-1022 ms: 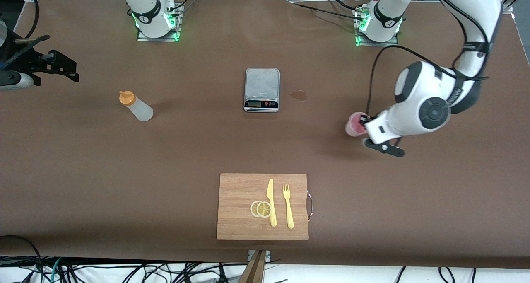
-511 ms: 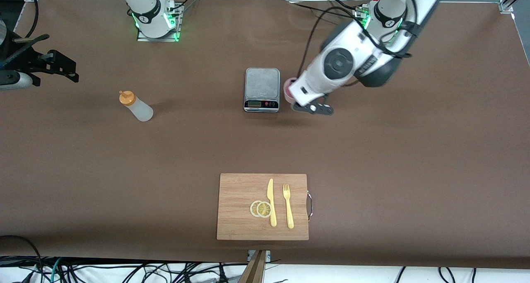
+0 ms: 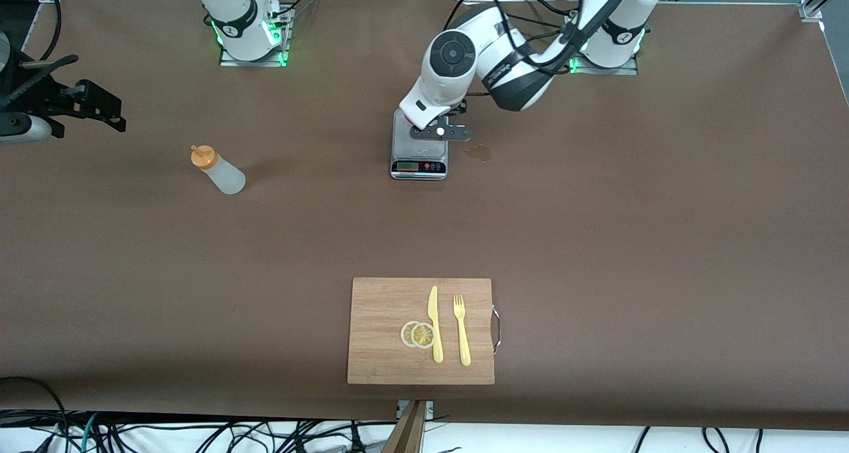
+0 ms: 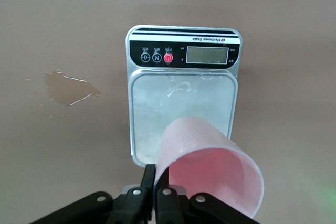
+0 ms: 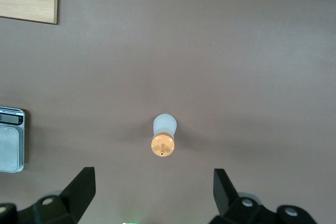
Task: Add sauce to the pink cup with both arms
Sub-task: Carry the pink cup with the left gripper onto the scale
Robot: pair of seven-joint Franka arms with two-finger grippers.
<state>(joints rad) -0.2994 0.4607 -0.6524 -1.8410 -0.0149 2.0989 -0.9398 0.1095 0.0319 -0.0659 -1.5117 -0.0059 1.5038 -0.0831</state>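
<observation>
My left gripper (image 4: 156, 174) is shut on the rim wall of the pink cup (image 4: 210, 174), one finger inside and one outside. It holds the tilted cup just over the platform of the scale (image 4: 184, 93). In the front view the left gripper (image 3: 431, 125) is over the scale (image 3: 419, 166) and the arm hides the cup. The sauce (image 3: 219, 172) stands on the table toward the right arm's end. My right gripper (image 5: 152, 190) hangs open high above the sauce (image 5: 164, 136), its jaws wide apart and holding nothing. In the front view the right gripper (image 3: 99, 108) sits at the picture's edge.
A wet stain (image 3: 479, 152) lies beside the scale toward the left arm's end. A wooden cutting board (image 3: 378, 307) near the front camera carries a yellow knife (image 3: 434, 323), a fork (image 3: 461, 330) and lemon slices (image 3: 418, 334).
My left arm has swung the pink cup from the left arm's end of the table, past the stain, to over the scale. The right arm has not moved.
</observation>
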